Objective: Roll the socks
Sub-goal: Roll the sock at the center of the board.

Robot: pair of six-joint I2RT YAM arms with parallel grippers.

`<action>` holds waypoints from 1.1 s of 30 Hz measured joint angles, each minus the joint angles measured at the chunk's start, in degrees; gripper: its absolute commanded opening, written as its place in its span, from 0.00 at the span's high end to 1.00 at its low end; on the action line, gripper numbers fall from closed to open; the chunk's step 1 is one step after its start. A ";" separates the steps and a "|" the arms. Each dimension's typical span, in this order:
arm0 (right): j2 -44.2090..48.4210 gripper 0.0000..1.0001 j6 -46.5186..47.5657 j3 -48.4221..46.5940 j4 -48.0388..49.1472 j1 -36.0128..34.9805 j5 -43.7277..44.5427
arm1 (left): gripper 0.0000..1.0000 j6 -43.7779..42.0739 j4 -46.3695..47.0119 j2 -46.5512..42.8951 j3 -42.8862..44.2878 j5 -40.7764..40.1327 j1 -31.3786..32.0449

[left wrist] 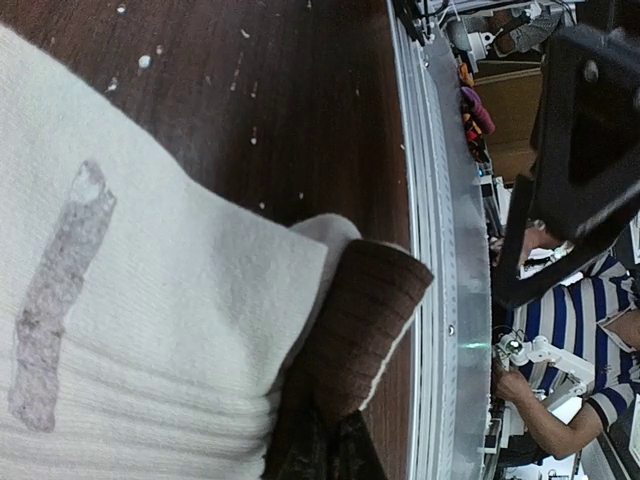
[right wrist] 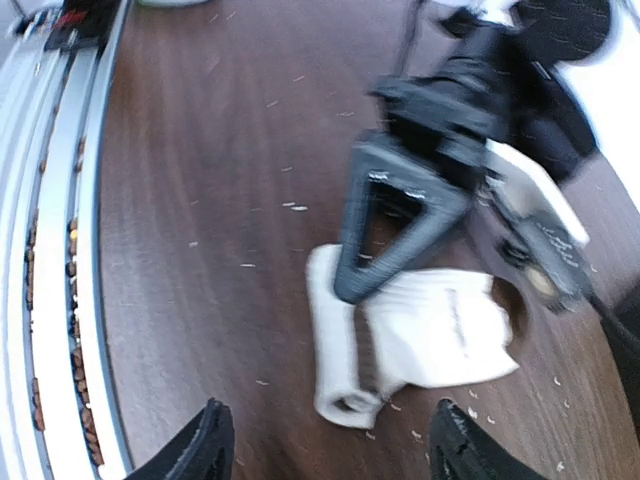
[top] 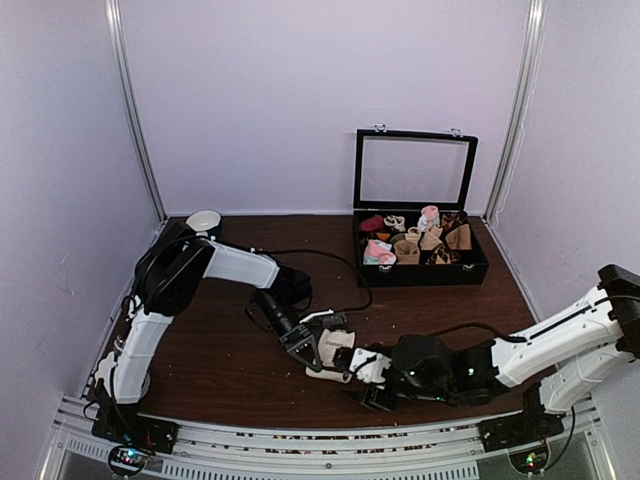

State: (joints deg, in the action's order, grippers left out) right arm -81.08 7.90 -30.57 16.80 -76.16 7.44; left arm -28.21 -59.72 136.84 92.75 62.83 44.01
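Left fingers pinch the socks; right fingers, spread, hang near them. Best to grip the folded edge squarely before turning.

I find the left gripper clamped onto the socks just ahead of my right fingers, blocking the straight approach. Bare bench lies open beside them, out to the rail.
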 measured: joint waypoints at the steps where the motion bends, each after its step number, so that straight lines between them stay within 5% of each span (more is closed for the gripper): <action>1: -2.43 0.39 1.95 -1.51 -0.39 -0.96 0.57 | 1.00 -0.04 -0.22 0.07 0.15 -0.04 0.02; 16: -18.23 0.78 21.18 -11.61 -1.64 1.57 3.04 | 1.00 -0.61 -1.33 0.50 0.83 -0.24 -0.04; 22: -18.93 0.97 21.64 -12.02 -2.56 3.15 1.25 | 0.86 -1.27 -1.40 0.50 0.81 -0.42 -0.15; 30: -19.50 0.98 18.67 -12.48 -3.76 4.48 -2.01 | 0.49 -3.43 -1.51 -1.51 0.22 -1.68 -0.76; 31: -19.85 0.98 18.12 -13.03 -4.26 4.98 -2.78 | 0.13 -3.85 -1.18 -2.05 -0.15 -2.29 -0.85; 33: -20.57 0.98 16.76 -14.64 -5.75 6.23 -4.48 | 0.02 -4.81 -0.57 -4.13 -1.79 -3.19 -1.07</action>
State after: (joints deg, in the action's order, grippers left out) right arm -101.65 24.67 -45.21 11.05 -69.93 2.96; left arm -33.01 -60.29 132.70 90.96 59.64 42.94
